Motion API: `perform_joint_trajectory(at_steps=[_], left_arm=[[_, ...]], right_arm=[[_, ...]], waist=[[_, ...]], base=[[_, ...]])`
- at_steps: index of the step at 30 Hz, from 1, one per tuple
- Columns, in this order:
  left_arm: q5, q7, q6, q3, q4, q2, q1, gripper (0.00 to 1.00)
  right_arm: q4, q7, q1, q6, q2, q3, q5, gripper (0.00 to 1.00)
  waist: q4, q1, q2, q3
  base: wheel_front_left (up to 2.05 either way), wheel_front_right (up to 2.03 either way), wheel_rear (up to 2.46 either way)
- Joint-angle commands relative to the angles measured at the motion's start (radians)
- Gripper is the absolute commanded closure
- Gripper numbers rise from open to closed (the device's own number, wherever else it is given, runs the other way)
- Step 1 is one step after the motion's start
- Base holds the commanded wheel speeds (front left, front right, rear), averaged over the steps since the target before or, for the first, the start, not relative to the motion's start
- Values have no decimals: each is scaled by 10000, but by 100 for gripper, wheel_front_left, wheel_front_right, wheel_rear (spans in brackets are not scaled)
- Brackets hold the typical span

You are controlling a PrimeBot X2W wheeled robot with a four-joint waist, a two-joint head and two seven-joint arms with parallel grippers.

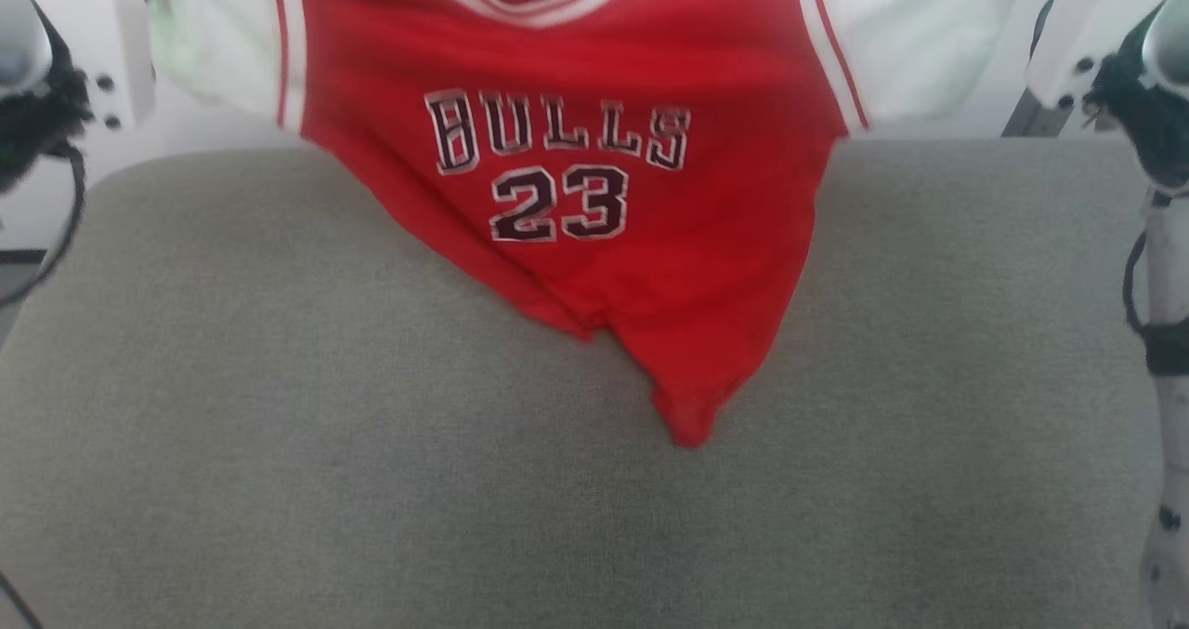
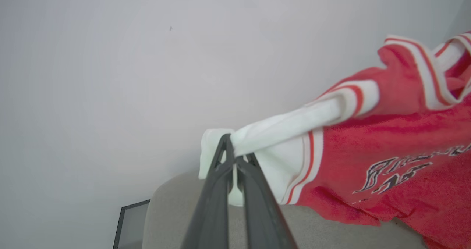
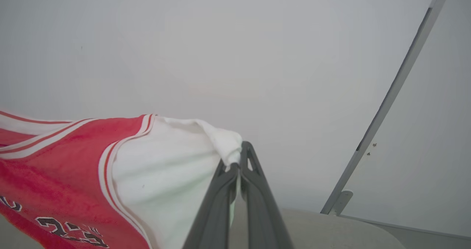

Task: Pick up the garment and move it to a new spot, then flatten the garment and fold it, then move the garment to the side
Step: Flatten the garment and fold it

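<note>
Cushion point(image 1: 279, 443) in grey woven fabric spreads across the lower part of the head view, its far corners rounded. A pale grey wall point(image 2: 110, 76) stands behind it in both wrist views.

Above the cushion's far half hangs the jersey point(image 1: 715, 285), red with white sleeves and red-and-white striped trim. It is stretched sideways between the two arms, so its long axis runs from the robot's left to its right along the shoulders and sleeves. The striped collar points up and away at the top of the head view, and the front faces the head camera. The red body sags down toward the robot and narrows into a crumpled point at the hem point(image 1: 689, 425). That point lies over the middle of the cushion, but I cannot tell whether it touches the fabric.

Both arms are raised at the top corners of the head view. The left arm's white housing point(image 1: 97, 48) is just beside one white sleeve and the right arm's housing point(image 1: 1082, 39) beside the other.

The left claw point(image 2: 229, 148) is clenched on the bunched end of the left white sleeve, with the cloth pulled taut away from its tips. The right claw point(image 3: 241, 155) is likewise pinched tight on the gathered edge of the right white sleeve.

The black, white-edged lettering point(image 1: 557, 132) reads BULLS upright in the head view, with the number 23 point(image 1: 560, 203) below it.
</note>
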Motion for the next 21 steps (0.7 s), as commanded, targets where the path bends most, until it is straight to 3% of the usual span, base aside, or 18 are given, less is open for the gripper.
perform_joint_trajectory(at_steps=[1, 13, 21], left_arm=[[226, -117, 6, 44, 77, -38, -323, 100], [649, -669, -119, 109, 557, -341, -1794, 100], [1102, -1511, -20, 83, 936, -753, -2772, 100]], right_arm=[[48, -174, -275, -14, 0, 7, -69, 100], [792, -1040, -1653, -16, 63, -80, -174, 100], [1669, -2589, -2890, -14, -233, 410, -700, 100]], waist=[[-45, 0, -1, -173], [-104, 0, -1, -90], [-91, 0, -1, 1271]], base=[[0, 0, 0], [0, 0, 0], [0, 0, 0]])
